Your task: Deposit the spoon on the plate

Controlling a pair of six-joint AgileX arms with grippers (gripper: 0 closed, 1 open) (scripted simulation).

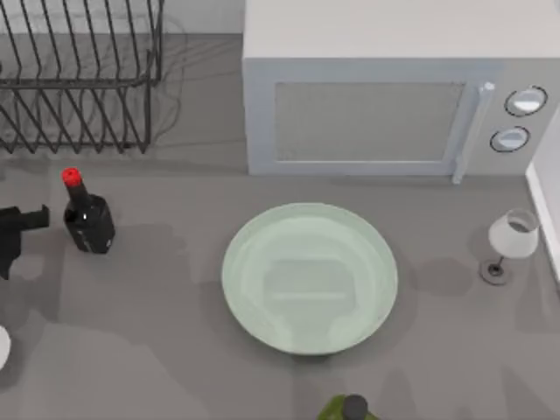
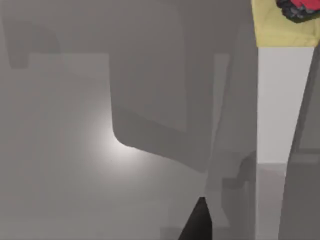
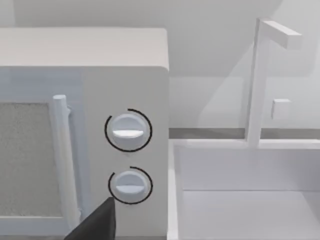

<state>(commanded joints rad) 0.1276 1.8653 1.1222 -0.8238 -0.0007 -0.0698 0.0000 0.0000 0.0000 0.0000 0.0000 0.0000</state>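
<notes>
top view: the plate sits mid-counter toward the front edge, its glossy face bare. the left gripper hangs at the counter's left edge, just beside the bottle; whether its claw is spread or pressed together i cannot tell. left wrist view: the spoon runs as a white handle to a yellow and red knob, above the grey counter. a microwave stands at the back edge, a rack in the back left corner, a glass near the right edge.
</notes>
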